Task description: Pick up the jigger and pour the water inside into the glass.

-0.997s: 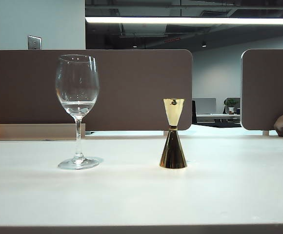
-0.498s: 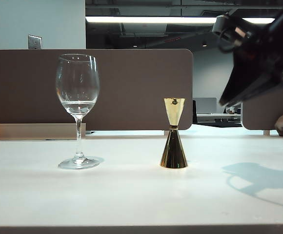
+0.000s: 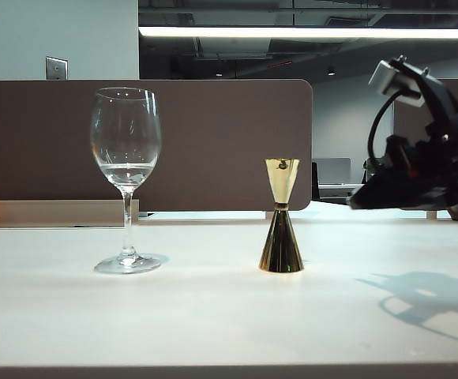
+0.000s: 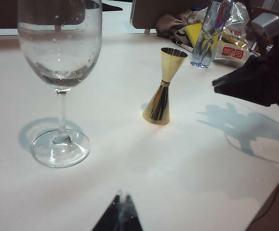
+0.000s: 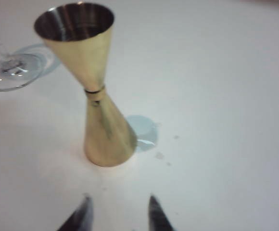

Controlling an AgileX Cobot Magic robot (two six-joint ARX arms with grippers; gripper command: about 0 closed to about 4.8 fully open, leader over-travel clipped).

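The jigger (image 3: 281, 216), a shiny gold hourglass of two cones joined at a narrow dark-ringed waist, stands upright on the white table (image 3: 213, 316) with its long axis vertical, the narrower cup opening upward and the wider cone as base, well to the right of the stemmed glass (image 3: 125, 180), whose bowl holds a little clear water (image 3: 125, 171). The right gripper (image 5: 118, 211) hovers near the jigger, fingertips spread apart and empty. The left gripper (image 4: 120, 214) hovers near the glass, tips pressed together.
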